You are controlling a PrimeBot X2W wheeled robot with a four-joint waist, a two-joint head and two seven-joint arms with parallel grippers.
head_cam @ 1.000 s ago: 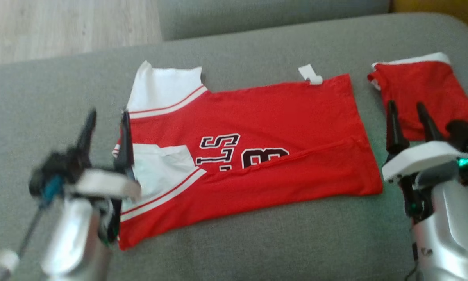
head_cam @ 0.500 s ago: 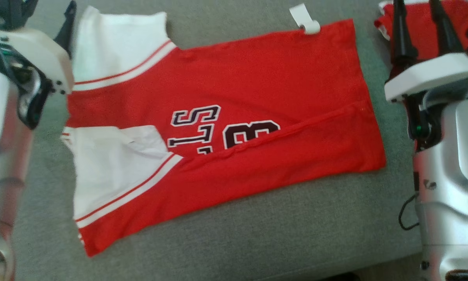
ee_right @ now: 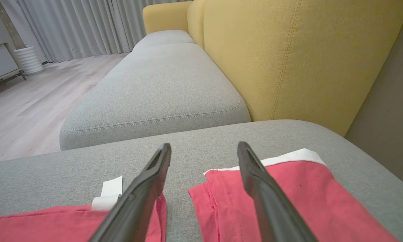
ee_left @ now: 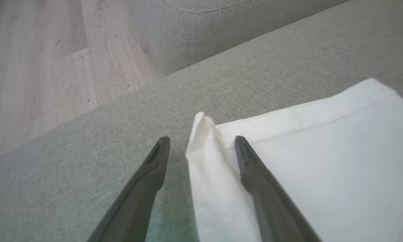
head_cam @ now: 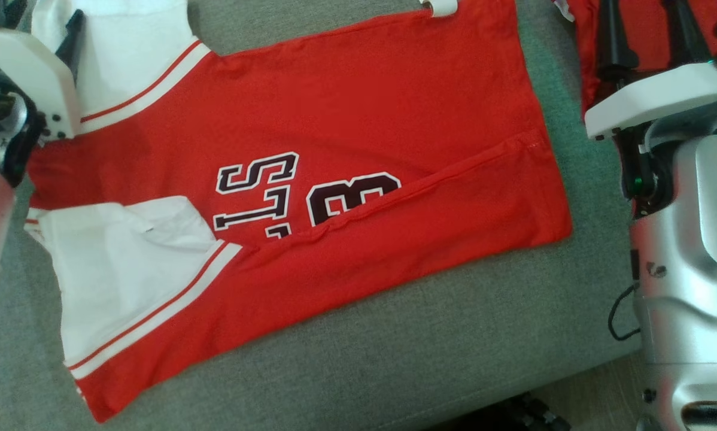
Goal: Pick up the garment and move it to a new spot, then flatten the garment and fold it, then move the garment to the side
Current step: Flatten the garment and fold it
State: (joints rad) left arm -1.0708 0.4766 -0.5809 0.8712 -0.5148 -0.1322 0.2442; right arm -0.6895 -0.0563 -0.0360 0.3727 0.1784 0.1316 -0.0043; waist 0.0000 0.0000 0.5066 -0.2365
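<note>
Jaws of the left gripper (ee_left: 202, 139) and the right gripper (ee_right: 204, 145) stand wide apart and clamp nothing.

Head view: the red jersey (head_cam: 358, 102) lies flat across the middle of the grey cushion (head_cam: 394, 371). Its near side is folded over along a slanting line. Dark block characters (head_cam: 257, 191) with white outlines sit sideways at the fold, partly covered. One reads as "S"; the rest cannot be read with certainty. A white tag (head_cam: 439, 7) projects from the jersey's far edge. A second red garment (head_cam: 652, 48) lies at the cushion's far-right corner.

Left wrist view: the fingers (ee_left: 147, 188) straddle a raised corner of the white sleeve (ee_left: 322, 161) near the cushion's far-left edge. Pale wood floor (ee_left: 36, 67) and another grey cushion (ee_left: 221, 27) lie beyond.

Right wrist view: the fingers hang over the gap between the jersey and the second garment. This view adds a yellow backrest (ee_right: 289, 60), grey curtains (ee_right: 80, 27) and a white ribbed cylinder (ee_right: 28, 60).
</note>
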